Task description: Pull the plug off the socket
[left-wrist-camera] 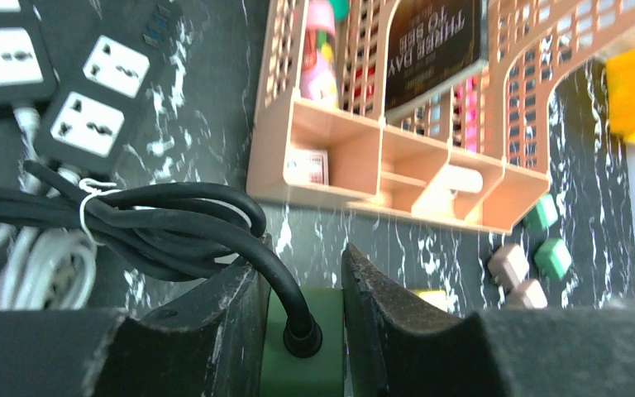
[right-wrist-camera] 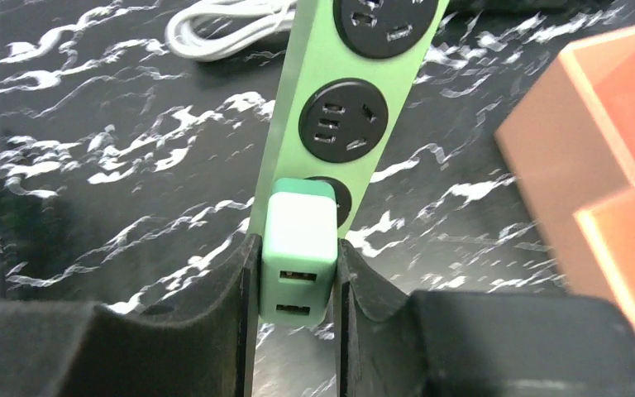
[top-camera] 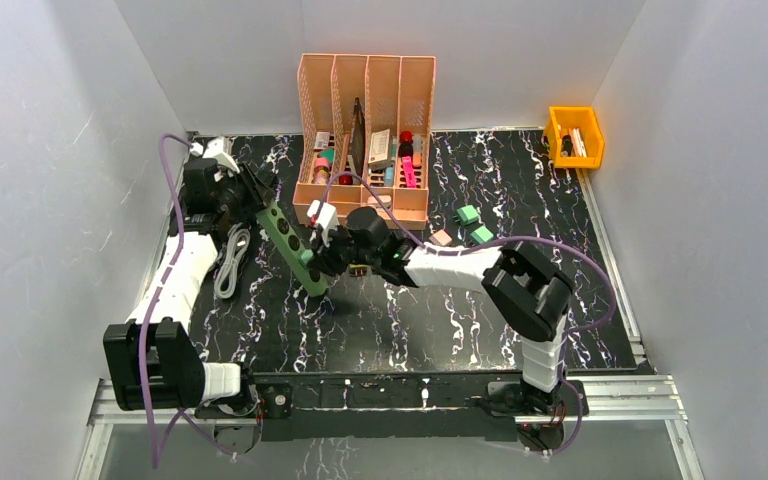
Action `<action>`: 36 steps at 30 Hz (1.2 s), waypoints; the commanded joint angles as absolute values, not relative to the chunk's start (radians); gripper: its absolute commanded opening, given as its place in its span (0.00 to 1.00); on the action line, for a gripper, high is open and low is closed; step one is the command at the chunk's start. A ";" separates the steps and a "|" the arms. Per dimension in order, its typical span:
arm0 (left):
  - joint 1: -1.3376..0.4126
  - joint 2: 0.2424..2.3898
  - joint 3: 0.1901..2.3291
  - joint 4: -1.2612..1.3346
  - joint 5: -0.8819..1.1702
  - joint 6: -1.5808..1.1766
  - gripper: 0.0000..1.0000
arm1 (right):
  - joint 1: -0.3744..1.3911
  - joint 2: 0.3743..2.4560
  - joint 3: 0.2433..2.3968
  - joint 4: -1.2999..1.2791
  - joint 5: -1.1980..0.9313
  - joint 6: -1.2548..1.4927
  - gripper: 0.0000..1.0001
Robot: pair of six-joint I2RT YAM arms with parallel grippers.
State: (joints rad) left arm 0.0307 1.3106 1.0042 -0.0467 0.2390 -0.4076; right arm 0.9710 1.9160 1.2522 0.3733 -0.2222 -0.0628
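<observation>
Gripping: right tool clamped on plug | plug seated in green strip | left tool clamps strip end

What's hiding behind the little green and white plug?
A round black socket on the green power strip; only its edge peeks out. The plug covers the rest, prongs included. The right gripper squeezes the plug's sides.

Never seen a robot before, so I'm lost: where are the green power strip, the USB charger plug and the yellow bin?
green power strip [right-wrist-camera: 318, 68], right wrist view, bare green face.
USB charger plug [right-wrist-camera: 299, 227], right wrist view, its white face.
yellow bin [top-camera: 556, 128], top external view, left wall.
</observation>
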 commanded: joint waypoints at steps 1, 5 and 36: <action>0.013 1.283 1.024 -0.054 0.251 -0.407 0.00 | 0.903 1.842 1.172 0.579 -0.484 0.090 0.00; 0.014 1.274 1.026 -0.067 0.226 -0.396 0.00 | 1.015 1.833 1.218 0.404 -0.310 -0.083 0.00; 0.016 1.272 1.041 -0.089 0.189 -0.374 0.00 | 0.804 1.692 1.204 0.536 -0.819 0.205 0.00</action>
State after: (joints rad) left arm 0.0055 1.2907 1.0035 -0.1093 0.2146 -0.4213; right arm 0.8520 1.7840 1.2152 0.2687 -0.4873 0.0628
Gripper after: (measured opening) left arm 0.312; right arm 0.381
